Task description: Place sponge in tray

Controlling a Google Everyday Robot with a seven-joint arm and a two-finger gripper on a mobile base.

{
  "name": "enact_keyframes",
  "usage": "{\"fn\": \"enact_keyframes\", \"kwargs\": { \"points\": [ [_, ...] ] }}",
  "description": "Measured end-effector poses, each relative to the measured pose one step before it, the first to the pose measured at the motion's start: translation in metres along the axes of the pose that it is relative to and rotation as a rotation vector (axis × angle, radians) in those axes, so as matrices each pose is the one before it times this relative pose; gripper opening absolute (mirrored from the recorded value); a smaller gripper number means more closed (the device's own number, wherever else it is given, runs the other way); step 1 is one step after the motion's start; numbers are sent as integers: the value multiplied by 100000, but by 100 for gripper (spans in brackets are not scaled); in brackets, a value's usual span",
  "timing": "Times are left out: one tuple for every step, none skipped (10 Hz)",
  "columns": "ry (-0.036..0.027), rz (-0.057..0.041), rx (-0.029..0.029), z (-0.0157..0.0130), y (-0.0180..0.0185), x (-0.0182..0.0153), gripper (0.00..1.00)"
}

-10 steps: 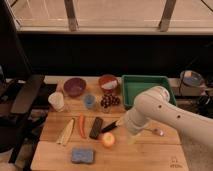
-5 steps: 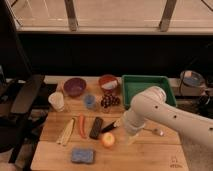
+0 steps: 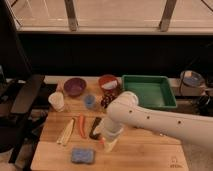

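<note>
The arm point(image 3: 150, 117) has swung left and toward the near edge of the table point(image 3: 150, 156) over the last second. Its tool point(image 3: 108, 143) now hangs low just right of the sponge point(image 3: 82, 155), where 1 second ago it stood well apart from it. The apple that showed beside the sponge is now hidden behind the wrist. The tool is part open. It does not hold the sponge, which lies flat at the front left of the table, apart from the tool. I take this to be the approach to the pick. The grasp is not yet made and the whole carry to the tray is still to do.

The tray point(image 3: 146, 93) sits at the far right of the table, well apart from the sponge, with the arm's white body passing along its near side. Its floor is bare green.

2 bowls stand at the back, left of the tray. The purple bowl point(image 3: 74, 86) shows nothing inside, and the red bowl point(image 3: 107, 81) has something pale in it, possibly food. A blue cup point(image 3: 89, 100) and a white cup point(image 3: 56, 101) stand nearer the middle, and what is in them is hidden from here. 1 grey bowl point(image 3: 192, 79) sits off to the right, beyond the tray.
</note>
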Motion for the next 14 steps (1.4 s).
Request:
{"fn": "enact_keyframes", "kwargs": {
  "points": [
    [-2222, -3086, -1565, 1777, -440, -1546, 62],
    [-1337, -2398, -1095, 1275, -354, -866, 62],
    [-1602, -1618, -1155, 1335, -122, -477, 62],
    [-3182, -1237, -1767, 1965, -78, 25, 62],
    [-1889, 379, -1126, 951, 123, 377, 62],
    [-2124, 1027, -1180, 1063, 45, 543, 62],
    [-2206, 1225, -1985, 1316, 85, 526, 62],
    [-2030, 1402, -1315, 948, -9, 436, 62],
    [-1142, 1111, -823, 366, 77, 271, 62],
    [-355, 794, -515, 251, 154, 189, 56],
    [262, 389, -339, 172, 206, 46, 47],
    [732, 417, 685, -284, 266, 14, 37],
    [522, 132, 1167, -437, 83, -98, 29],
    [1393, -245, 2742, -1250, 65, -376, 15]
  ]
}}
